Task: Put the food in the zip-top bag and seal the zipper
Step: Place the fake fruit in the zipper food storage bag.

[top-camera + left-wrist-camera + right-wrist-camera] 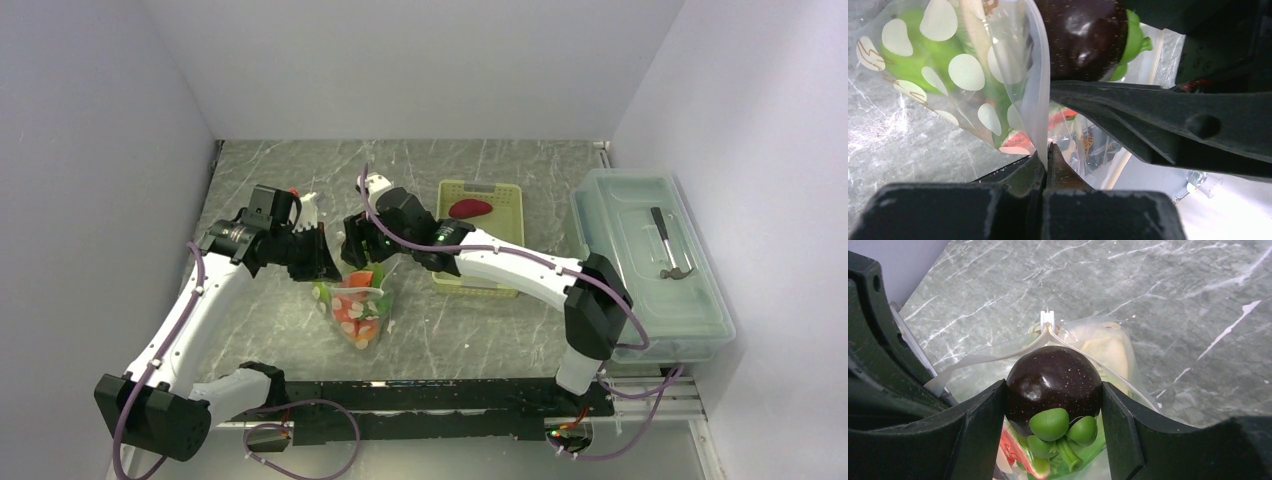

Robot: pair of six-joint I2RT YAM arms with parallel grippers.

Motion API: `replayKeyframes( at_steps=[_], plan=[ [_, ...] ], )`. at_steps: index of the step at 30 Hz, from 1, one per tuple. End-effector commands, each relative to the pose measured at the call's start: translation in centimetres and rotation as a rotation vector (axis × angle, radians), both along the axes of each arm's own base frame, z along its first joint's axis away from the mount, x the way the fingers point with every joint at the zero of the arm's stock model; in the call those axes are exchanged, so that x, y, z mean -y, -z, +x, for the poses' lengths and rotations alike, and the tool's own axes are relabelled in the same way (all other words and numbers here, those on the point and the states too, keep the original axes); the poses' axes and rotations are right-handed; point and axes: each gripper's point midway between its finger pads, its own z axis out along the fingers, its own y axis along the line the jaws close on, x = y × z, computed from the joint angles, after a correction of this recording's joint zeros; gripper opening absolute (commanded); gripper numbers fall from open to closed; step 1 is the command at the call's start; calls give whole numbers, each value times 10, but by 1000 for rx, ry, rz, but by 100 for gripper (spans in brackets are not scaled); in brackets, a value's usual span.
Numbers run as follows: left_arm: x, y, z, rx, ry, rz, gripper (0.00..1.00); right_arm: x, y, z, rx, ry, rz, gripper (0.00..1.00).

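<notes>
Top: bag (pixel 358 308) lies on the table (pixel 480 330) between the arms, with red and green food inside. Left gripper (pixel 315 262) is at its upper-left edge. Right gripper (pixel 362 243) is just above the bag mouth; can't tell either grip from here. Red piece (pixel 470 208) sits in the basket (pixel 500 225). Lidded box (pixel 640 320) is at right with a hammer (pixel 668 250) on top.

Left wrist: left gripper (pixel 1046 159) has its fingers pressed together, pinching the bag (pixel 948 75) rim film. A dark fruit (pixel 1083 40) hangs over the opening.

Right wrist: right gripper (pixel 1054 395) clamps the dark fruit (pixel 1050 375), green calyx down, over the bag mouth. Zipper (pixel 993 354) strips are apart, joined only at the far end.
</notes>
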Motion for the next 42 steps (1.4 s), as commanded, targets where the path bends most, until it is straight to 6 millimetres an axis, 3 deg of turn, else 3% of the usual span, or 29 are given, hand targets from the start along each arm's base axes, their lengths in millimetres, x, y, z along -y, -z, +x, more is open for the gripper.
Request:
replayKeyframes(
  at_steps=[1, 8, 13, 24, 33, 42],
  plan=[
    [-1, -19, 3, 82, 17, 2, 0, -19, -15, 1, 20, -47, 50, 36],
    [-2, -21, 3, 89, 18, 6, 0, -15, -12, 1, 26, -42, 30, 55],
    [-1, -21, 4, 86, 17, -2, 0, -10, -27, 2, 59, -34, 38, 70],
    [1, -23, 3, 93, 19, -12, 0, -1, -57, 2, 113, -21, 55, 87],
    [2, -25, 3, 94, 21, -18, 0, 25, -73, 10, 166, 74, 21, 87],
    [2, -26, 3, 94, 20, -21, 0, 58, -44, 19, 138, 182, -137, 73]
  ],
)
